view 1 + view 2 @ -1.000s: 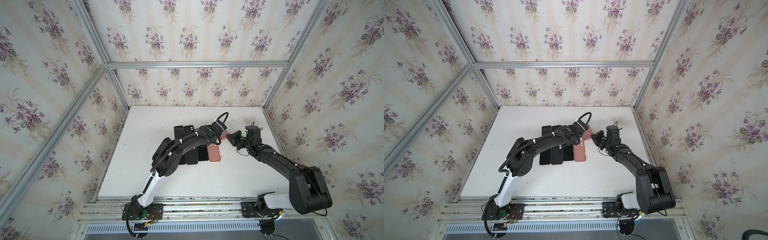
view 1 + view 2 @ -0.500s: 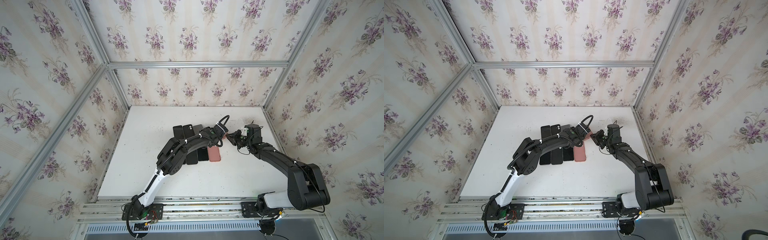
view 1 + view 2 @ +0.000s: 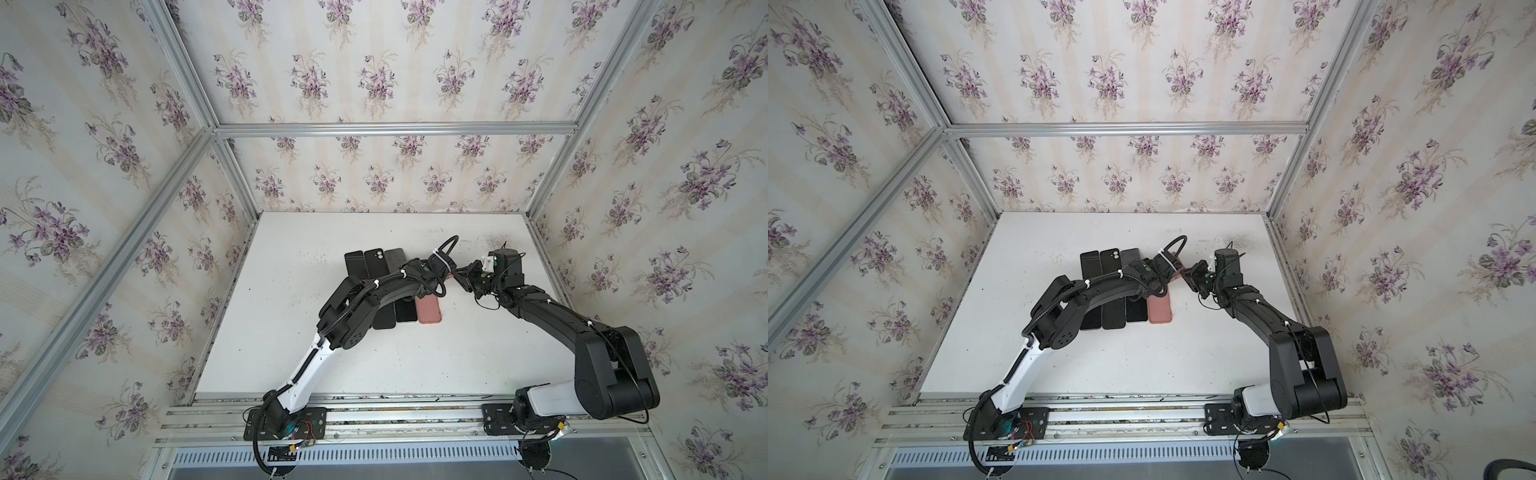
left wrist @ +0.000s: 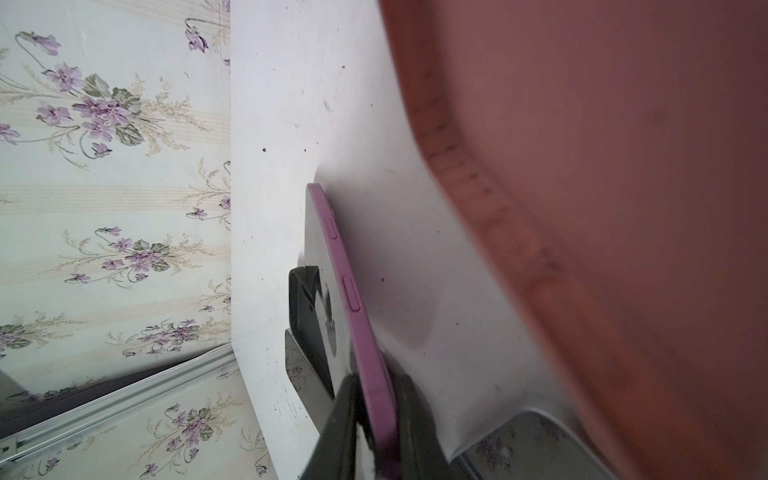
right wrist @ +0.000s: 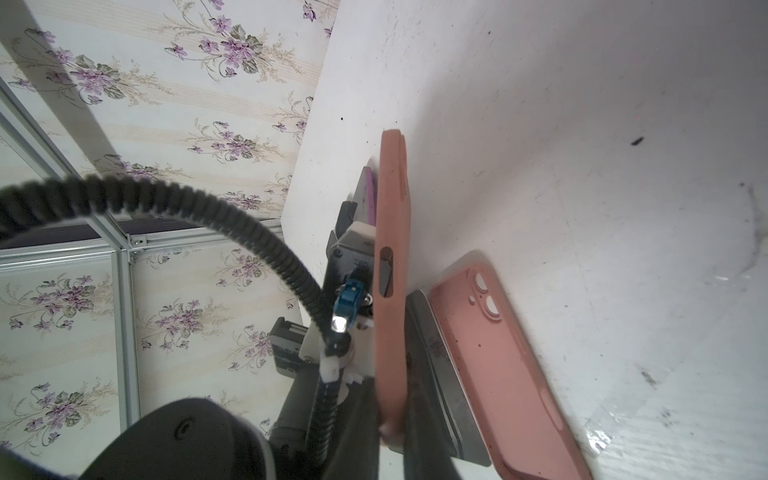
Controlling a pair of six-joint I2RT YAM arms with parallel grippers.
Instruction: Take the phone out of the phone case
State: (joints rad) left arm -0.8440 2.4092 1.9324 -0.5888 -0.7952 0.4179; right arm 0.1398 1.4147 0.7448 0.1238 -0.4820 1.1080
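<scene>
The white table is taking up the floor of the flowered booth, and both arms are reaching in over it in both top views: the left arm is stretching across a row of dark phones, and the right arm is bending in from the other side to meet it near the right end of that row. The dark phones are lying flat, side by side, and a spare pink case is lying flat just beside the last of them, camera holes up. The right gripper is pinching the salmon pink case by one end, its jaws closed narrow on the rim, and is holding it on edge. The purple phone is sitting out of that case, just beside it with bare table showing between the two (the case is filling one side of the left wrist view as a blur). The left gripper is clamping the purple phone edge-on, one finger on each flat face, at the end nearest the wrist.
</scene>
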